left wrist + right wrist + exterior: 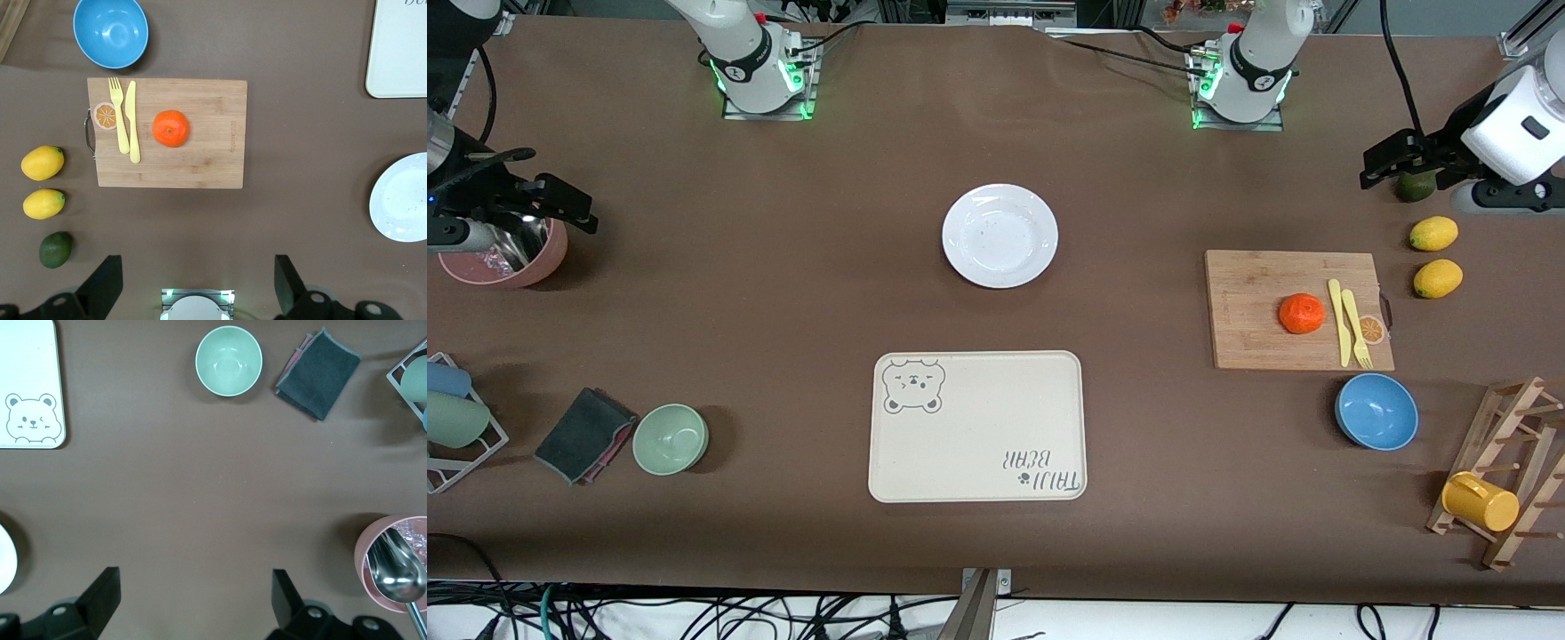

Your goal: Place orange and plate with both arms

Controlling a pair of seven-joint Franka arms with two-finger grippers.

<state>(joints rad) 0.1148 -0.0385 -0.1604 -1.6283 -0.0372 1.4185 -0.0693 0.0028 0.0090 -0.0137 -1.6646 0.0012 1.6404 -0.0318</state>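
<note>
The white plate (1000, 235) lies on the table midway between the two arm bases; its edge also shows in the left wrist view (403, 197) and the right wrist view (5, 559). The orange (1302, 313) sits on a wooden cutting board (1249, 302) toward the left arm's end, and shows in the left wrist view (171, 128). My left gripper (1385, 165) (199, 283) is open and empty, up over a dark lime (1416, 187). My right gripper (569, 206) (195, 600) is open and empty, up beside a pink bowl (507, 258).
A cream bear tray (978, 427) lies nearer the camera than the plate. A yellow knife and fork (1349, 322) lie on the board. Nearby are two lemons (1433, 233), a blue bowl (1376, 411) and a rack with a yellow cup (1480, 500). A green bowl (671, 438) and grey cloth (585, 434) lie toward the right arm's end.
</note>
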